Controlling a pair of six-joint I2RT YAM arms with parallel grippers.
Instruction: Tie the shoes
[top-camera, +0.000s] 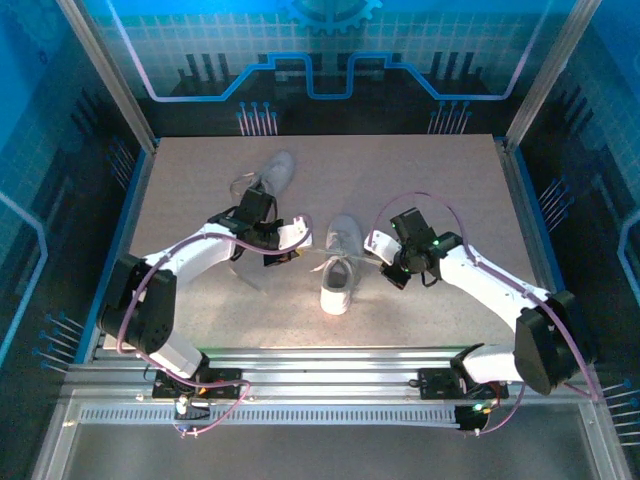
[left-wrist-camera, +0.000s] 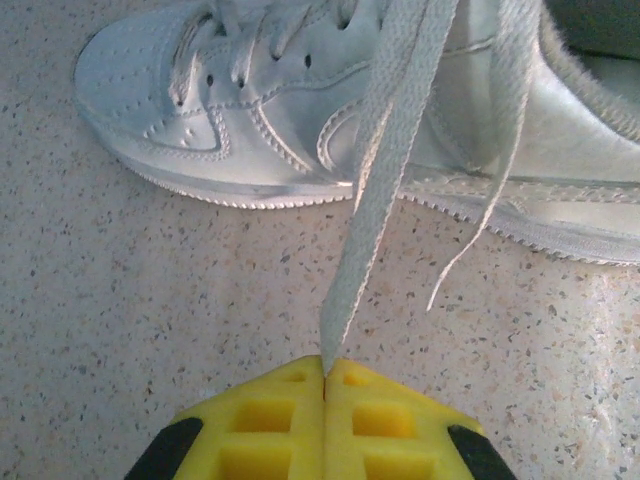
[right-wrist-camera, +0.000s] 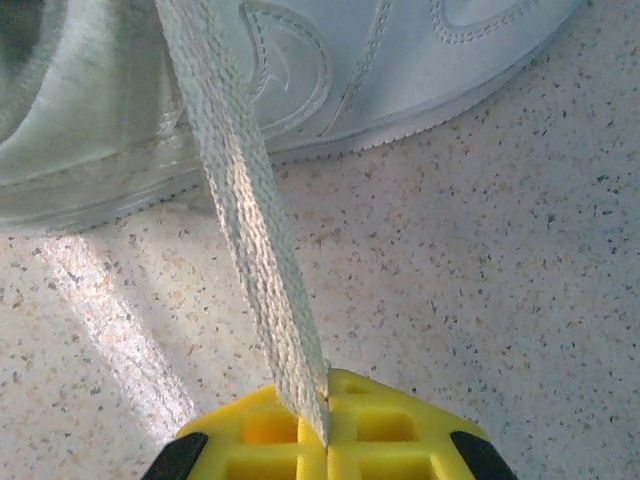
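Shoes (top-camera: 338, 270) number two on the worktop (top-camera: 440, 180): one lies at its middle, and the second shoe (top-camera: 274, 172) lies well apart at 11 o'clock from it. Two grippers flank the middle one. The left gripper (left-wrist-camera: 325, 372) at 9 o'clock has its jaws pressed together on one lace (left-wrist-camera: 375, 190). The right gripper (right-wrist-camera: 328, 405) at 3 o'clock is clamped on a second lace (right-wrist-camera: 245, 220).

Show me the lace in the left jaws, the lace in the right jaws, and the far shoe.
Left lace (left-wrist-camera: 375, 190): left wrist view, mid-span of the strip.
Right lace (right-wrist-camera: 262, 250): right wrist view, mid-span of the strip.
Far shoe (top-camera: 281, 168): top view, its toe end.
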